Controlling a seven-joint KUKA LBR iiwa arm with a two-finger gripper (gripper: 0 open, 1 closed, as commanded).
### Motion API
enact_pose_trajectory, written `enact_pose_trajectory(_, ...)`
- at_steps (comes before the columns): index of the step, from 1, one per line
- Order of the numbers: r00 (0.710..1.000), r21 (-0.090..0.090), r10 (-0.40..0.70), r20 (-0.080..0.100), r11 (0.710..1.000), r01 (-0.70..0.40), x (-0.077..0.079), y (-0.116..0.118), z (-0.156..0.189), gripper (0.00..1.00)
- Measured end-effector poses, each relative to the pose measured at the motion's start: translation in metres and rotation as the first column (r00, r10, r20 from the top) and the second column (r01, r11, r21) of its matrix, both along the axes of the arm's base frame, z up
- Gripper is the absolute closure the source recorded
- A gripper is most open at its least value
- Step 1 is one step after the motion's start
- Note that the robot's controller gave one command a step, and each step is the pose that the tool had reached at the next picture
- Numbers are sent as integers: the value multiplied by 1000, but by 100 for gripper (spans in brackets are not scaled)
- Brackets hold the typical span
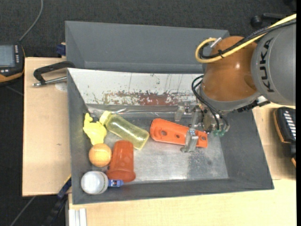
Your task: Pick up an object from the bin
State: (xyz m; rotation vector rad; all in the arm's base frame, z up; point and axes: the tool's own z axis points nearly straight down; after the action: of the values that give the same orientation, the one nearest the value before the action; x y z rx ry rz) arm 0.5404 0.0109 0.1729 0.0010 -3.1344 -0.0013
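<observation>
White ball (94, 182) is noted at 7 o'clock, untouched. End effector (193, 139) is set over the 3 o'clock end of orange flat piece (169, 131), mid-bin. Its grip state cannot be told. Closure is best made across the narrow width.

Grey bin (211, 166), orange piece (168, 132), yellow bottle (126, 132), red cup (123, 160), orange ball (100, 155), white ball (94, 182)

Grouped at left: yellowish clear bottle (126, 132) lying on its side, touching yellow toy (94, 130); red cup (122, 160) tipped over, touching orange ball (100, 155); white round cap (94, 182) near both.
</observation>
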Motion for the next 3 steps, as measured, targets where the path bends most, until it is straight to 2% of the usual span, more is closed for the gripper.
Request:
enact_pose_trajectory(1, 1000, 0, -1, 9, 1000, 1, 1, 0, 5, 0)
enact_pose_trajectory(2, 956, 2, 293, 6, 956, -293, 42, 9, -76, 100)
enact_pose_trajectory(3, 956, 3, 293, 6, 956, -293, 42, 8, -76, 0)
